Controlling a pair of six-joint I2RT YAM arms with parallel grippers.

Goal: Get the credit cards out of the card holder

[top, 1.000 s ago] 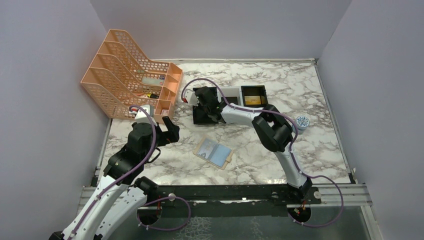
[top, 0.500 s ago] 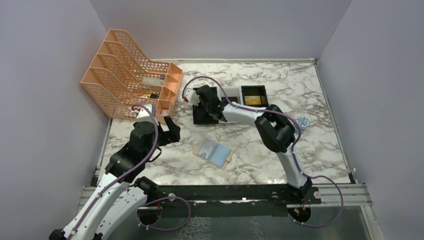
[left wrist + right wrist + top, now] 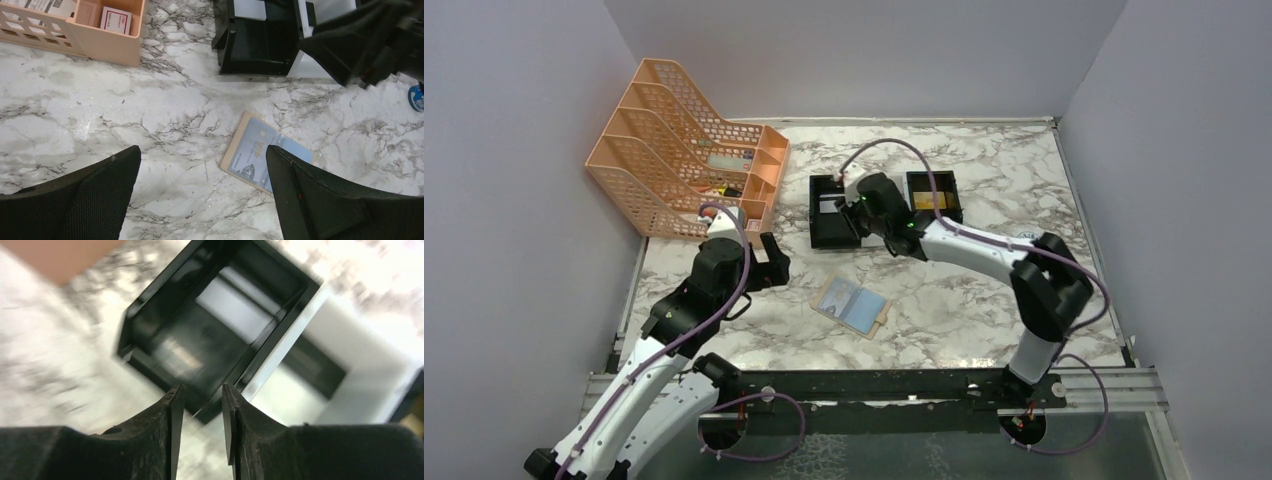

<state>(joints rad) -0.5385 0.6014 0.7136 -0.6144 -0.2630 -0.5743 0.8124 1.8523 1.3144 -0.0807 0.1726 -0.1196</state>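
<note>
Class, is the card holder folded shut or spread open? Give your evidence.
Spread open: the card holder lies flat, grey-blue inner faces showing upward.

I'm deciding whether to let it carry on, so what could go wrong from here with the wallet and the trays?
The wallet lies open and loose on the table, with the left fingers wide open, clear of it, so tugging a card may drag it along. The right fingers hang over the black tray and could clip its rim.
</note>
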